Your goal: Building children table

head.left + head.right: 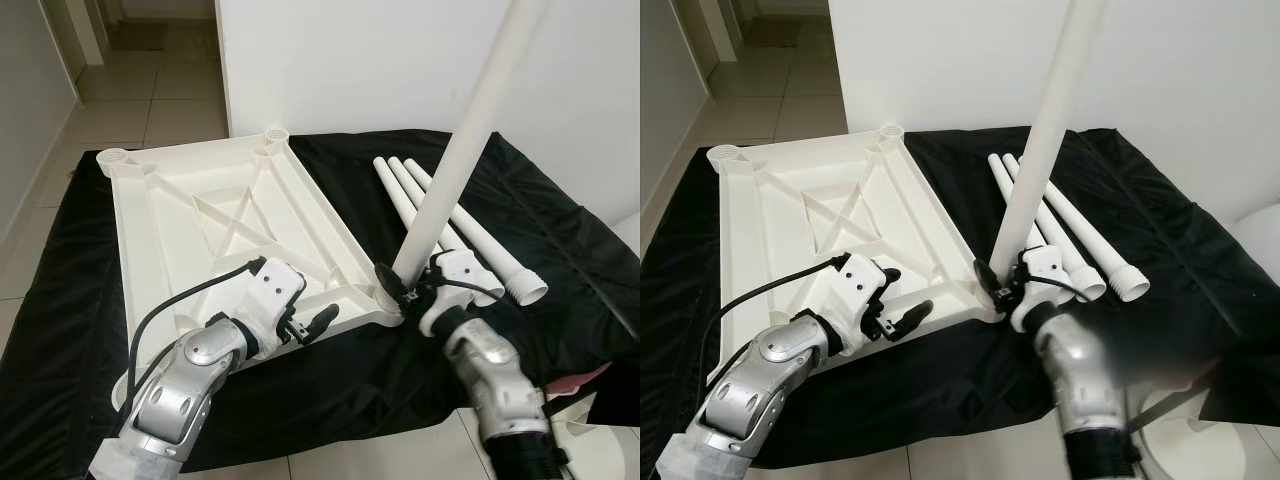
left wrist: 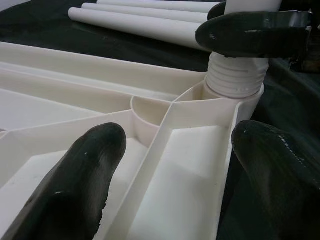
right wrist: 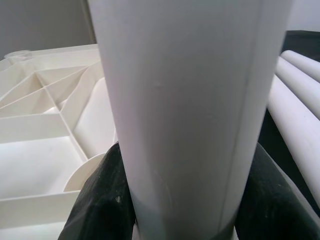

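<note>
A white plastic tabletop (image 1: 215, 215) lies upside down on a black cloth. One white table leg (image 1: 470, 140) stands upright, its threaded end (image 2: 235, 77) in the near right corner socket (image 2: 227, 102). My right gripper (image 1: 408, 285) is shut on this leg just above the socket. My left gripper (image 1: 315, 325) is open at the tabletop's near edge, its fingers (image 2: 75, 175) either side of a rib. Three more white legs (image 1: 450, 225) lie on the cloth to the right.
The black cloth (image 1: 560, 260) covers a low table under everything. A white wall (image 1: 400, 60) stands behind it, with tiled floor (image 1: 150, 100) and a doorway at the far left. A white round object (image 1: 1195, 440) sits at the near right.
</note>
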{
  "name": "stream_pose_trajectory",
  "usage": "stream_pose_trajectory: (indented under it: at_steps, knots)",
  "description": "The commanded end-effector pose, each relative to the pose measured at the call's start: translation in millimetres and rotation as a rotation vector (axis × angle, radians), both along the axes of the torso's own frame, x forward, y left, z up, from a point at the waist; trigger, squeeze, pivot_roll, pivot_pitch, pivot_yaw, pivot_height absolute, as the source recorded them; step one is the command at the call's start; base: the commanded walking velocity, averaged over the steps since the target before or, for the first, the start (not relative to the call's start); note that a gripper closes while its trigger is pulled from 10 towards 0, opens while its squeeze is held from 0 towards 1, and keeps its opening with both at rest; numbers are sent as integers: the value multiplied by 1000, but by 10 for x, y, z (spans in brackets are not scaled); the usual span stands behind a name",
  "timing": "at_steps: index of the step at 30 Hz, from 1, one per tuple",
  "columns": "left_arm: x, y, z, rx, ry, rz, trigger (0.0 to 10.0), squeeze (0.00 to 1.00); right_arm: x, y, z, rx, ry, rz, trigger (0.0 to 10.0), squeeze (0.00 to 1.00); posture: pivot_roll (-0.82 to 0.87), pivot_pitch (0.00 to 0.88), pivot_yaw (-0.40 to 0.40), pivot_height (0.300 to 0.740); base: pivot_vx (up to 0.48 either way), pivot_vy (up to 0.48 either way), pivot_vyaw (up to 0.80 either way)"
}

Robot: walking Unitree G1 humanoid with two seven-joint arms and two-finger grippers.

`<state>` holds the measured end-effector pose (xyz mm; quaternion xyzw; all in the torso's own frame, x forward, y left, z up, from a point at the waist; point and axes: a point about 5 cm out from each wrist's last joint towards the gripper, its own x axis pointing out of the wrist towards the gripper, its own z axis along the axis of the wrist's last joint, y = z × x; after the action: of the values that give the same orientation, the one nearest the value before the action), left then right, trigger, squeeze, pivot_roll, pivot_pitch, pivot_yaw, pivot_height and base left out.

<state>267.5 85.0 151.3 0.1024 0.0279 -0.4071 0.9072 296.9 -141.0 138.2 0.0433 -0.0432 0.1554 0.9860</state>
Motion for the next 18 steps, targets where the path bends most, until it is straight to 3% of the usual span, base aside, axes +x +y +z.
stream_pose_trajectory:
  at_steps: [1, 9, 18]
  knots:
    - [-7, 12, -30, 13, 12, 10, 10000, 0, 7, 43, 35, 62, 4, -33, 10000, 0, -42, 65, -19, 740, 0, 0, 0]
    - [6, 17, -14, 11, 7, 15, 10000, 0, -57, 220, -23, 109, 76, -355, 10000, 0, -31, 61, -23, 740, 0, 0, 0]
    - [9, 12, -16, 13, 6, 12, 10000, 0, -50, 205, 12, 87, 75, -353, 10000, 0, -38, 58, -20, 740, 0, 0, 0]
